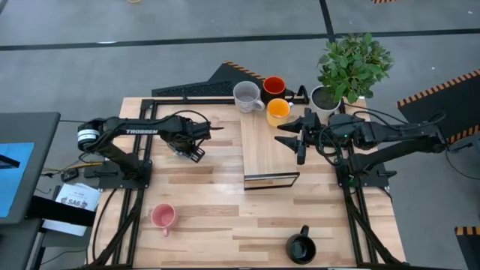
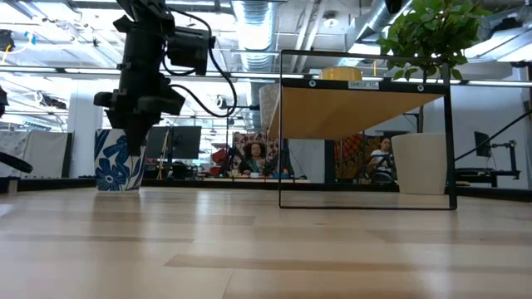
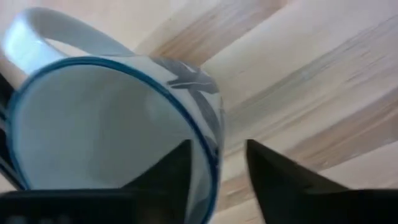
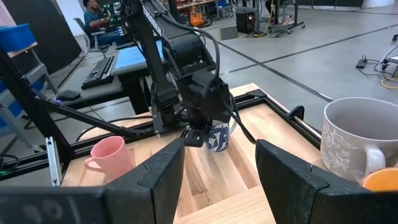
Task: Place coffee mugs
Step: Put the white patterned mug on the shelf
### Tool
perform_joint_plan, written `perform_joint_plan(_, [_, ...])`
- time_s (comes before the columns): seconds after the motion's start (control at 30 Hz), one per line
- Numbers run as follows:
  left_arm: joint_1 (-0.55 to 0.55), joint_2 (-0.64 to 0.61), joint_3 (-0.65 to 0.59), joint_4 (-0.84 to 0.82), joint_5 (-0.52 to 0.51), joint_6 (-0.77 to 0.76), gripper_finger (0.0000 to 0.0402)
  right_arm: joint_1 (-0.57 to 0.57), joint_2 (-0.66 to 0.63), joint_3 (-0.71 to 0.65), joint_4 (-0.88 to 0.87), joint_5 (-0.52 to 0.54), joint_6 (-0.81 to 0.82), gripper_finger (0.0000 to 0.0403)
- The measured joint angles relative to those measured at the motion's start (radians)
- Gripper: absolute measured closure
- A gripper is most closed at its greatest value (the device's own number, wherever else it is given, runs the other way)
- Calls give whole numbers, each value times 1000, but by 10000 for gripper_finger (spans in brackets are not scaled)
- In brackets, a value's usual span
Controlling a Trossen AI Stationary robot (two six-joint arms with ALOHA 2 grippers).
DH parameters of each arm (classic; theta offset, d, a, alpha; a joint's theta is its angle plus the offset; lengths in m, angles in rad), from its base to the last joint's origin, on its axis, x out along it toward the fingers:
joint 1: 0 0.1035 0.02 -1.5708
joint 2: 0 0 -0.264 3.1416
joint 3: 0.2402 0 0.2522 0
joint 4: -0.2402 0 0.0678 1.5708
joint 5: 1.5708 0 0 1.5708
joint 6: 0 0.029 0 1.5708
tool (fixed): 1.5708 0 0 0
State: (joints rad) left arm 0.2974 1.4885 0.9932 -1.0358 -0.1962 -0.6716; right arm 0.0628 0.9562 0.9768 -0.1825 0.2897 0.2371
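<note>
Straddling the blue-patterned mug's [image 3: 112,130] rim — left hand [image 3: 217,171].

Bright ceiling lights [image 2: 249,17] are glaring above the shelf [image 2: 366,112], silhouetting the arm [image 2: 145,75] beside it. The tabletop [image 1: 217,202] is looking evenly lit from overhead, with soft shadows. The mug [image 3: 106,130] is showing blurred, too close for focus.

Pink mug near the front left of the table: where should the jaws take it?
Grip the pink mug by its rim wall, coming straight down. It stands upright, mouth open upward, with its handle toward the table's front edge, so straddle the rim on a side away from the handle.
</note>
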Motion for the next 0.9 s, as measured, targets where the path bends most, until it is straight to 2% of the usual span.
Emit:
perform_joint_plan(0.1, [1, -28, 0, -3, -14, 20, 368, 0, 0, 0, 0, 0, 0, 180])
perform_joint_plan(0.13, [0, -40, 0, 3, -11, 26, 383, 0, 0, 0, 0, 0, 0, 180])
perform_joint_plan(0.27, [0, -107, 44, -46, 12, 77, 391, 0, 0, 0, 0, 0, 0, 180])
perform_joint_plan(0.37, [0, -156, 140, -104, 19, 119, 395, 0, 0, 0, 0, 1, 0, 180])
perform_joint_plan(0.5, [-6, -175, 356, -177, 40, 241, 396, 0, 0, 0, 0, 2, 0, 180])
perform_joint_plan(0.6, [-37, -123, 570, -234, 37, 331, 397, 0, 0, 0, 1, 4, 0, 180])
perform_joint_plan(0.77, [-107, 86, 957, -393, -42, 457, 399, 0, 0, 0, 4, 5, 0, 180])
perform_joint_plan(0.9, [-149, 241, 1197, -365, 0, 601, 399, 0, 0, 0, 27, 6, 4, 180])
